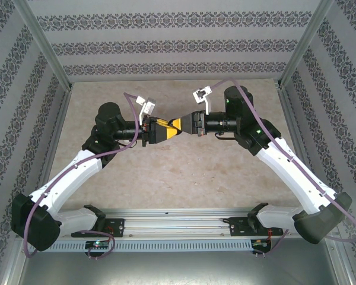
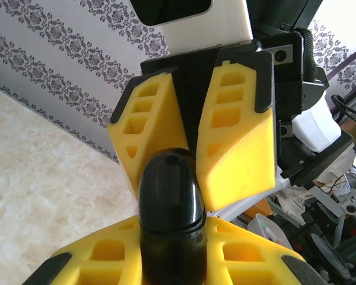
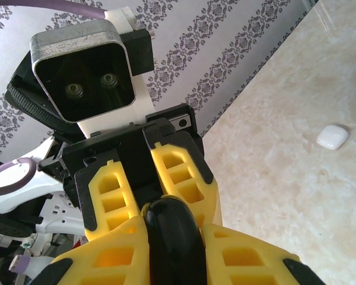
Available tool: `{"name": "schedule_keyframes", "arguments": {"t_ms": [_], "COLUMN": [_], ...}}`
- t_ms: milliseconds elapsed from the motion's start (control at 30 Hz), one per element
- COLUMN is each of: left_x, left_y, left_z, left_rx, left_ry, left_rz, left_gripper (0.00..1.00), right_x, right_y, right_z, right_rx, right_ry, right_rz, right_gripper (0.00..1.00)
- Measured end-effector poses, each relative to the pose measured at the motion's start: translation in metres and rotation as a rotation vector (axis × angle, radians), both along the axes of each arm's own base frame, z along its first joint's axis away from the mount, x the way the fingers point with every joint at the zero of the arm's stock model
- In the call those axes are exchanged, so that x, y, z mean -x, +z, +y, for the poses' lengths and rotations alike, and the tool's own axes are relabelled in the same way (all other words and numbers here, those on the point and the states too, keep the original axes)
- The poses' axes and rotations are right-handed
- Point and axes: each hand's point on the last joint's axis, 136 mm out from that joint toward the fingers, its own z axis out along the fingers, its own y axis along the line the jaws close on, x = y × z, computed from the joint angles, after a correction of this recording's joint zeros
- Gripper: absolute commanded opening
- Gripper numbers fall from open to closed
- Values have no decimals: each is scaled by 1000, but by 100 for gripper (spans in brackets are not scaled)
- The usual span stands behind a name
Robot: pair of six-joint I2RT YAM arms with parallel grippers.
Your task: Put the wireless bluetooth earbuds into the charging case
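Two arms meet nose to nose over the beige marble-look tabletop (image 1: 184, 178) in the top view. The left gripper (image 1: 161, 129) and right gripper (image 1: 181, 124) have their yellow fingers interleaved well above the surface. Whatever sits between them is mostly buried in yellow from up there, so I can't tell much. The line between the two wrists runs roughly left to right.

From the left wrist it's way clearer. A glossy black pill-shaped case (image 2: 170, 202) stands lengthwise up the frame, with its rounded end pointing away from the camera toward the other gripper's palm. A thin seam rings it lower down. The left gripper's own yellow ribbed fingers (image 2: 95, 255) pinch it from both sides. The right gripper's fingers (image 2: 237, 142) come in from the top and straddle the far end (the one on the right looks pressed onto it).

Right wrist view is the same deal mirrored. The case (image 3: 171, 237) has its long axis running away from the lens, clamped between that gripper's own fingers (image 3: 249, 258), with the left gripper's fingers (image 3: 181, 172) flanking the far end. A small white rounded pebble-like object (image 3: 333, 136) lies on the tabletop off to the right, well apart.
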Motion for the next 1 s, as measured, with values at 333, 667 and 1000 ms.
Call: {"name": "schedule_keyframes", "arguments": {"t_ms": [333,667,1000], "left_x": [2,-1,-6], "left_y": [-2,-6,-35], "left_z": [2,6,41], "left_rx": [1,-5,-69], "left_ry": [8,66,253], "left_rz": [-69,-134,-173], "left_gripper": [0,0,0], "right_x": [-29,-33,-51], "right_y": [-13,-13,-39], "right_z": [-18,-17,-37], "right_rx": [-11,-28,62], "right_ry": [-109,-129,-315], "right_rz": [89,131,204], "right_gripper": [40,51,58]}}
